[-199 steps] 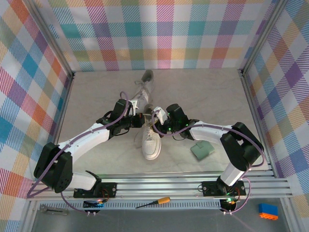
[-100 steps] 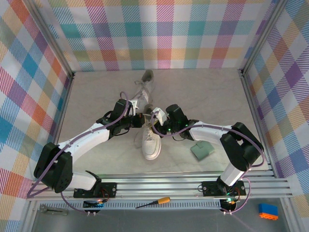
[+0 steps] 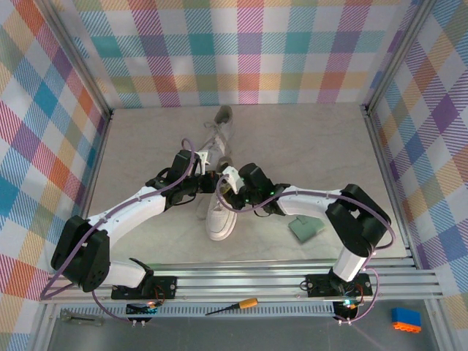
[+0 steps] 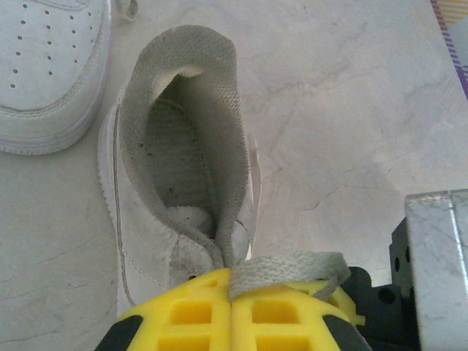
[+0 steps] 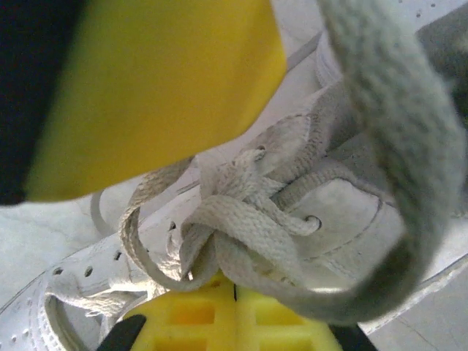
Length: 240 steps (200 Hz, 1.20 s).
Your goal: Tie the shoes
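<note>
Mid-tabletop, the near sneaker lies with its toe toward the arms. The far sneaker sits just beyond it, heel toward the back wall. The left claw is pressed together, pinching a flat lace end beside a grey-lined opening. The right claw is closed too, gripping the tangled laces by the eyelets. A green pad lies apart, off to the right.

The pale marbled worktop carries a near sneaker, a far sneaker behind it, and a green pad off right.
</note>
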### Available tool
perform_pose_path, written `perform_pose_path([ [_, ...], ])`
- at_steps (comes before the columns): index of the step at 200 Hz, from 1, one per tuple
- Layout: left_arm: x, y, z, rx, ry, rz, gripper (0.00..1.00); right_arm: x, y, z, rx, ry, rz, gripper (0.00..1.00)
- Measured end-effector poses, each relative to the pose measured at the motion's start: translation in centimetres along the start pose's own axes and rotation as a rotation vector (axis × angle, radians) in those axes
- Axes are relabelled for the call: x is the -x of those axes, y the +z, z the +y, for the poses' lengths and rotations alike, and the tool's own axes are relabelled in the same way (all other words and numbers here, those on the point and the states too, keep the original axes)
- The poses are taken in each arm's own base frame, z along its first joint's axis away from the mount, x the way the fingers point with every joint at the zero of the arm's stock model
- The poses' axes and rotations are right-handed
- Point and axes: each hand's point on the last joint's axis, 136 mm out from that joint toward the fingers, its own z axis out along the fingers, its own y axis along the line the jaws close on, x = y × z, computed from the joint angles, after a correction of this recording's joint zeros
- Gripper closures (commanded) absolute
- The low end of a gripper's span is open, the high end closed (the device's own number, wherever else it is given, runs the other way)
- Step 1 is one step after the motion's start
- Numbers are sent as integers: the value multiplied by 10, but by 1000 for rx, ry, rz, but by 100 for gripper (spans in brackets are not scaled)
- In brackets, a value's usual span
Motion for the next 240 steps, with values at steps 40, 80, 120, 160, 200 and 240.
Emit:
perform_pose_path([
  [40,1,-1,1,5,1,-5,100,0,-4,1,-6,1,-4,100],
  [80,5,-4,4,25,1,-26,100,-4,-34,7,2,23,-20,100],
  [120,8,-6,7,36,-4,-36,100,20,-60,15,22,32,-106,100],
  [160,8,-6,9,40,-7,-36,100,12,-54,14,27,47,-78,100],
  [200,6,-6,10,39,-8,-31,100,3,-32,9,17,62,-21,100],
  [240,5,-6,9,34,-12,-28,100,5,-26,8,17,63,-15,100],
])
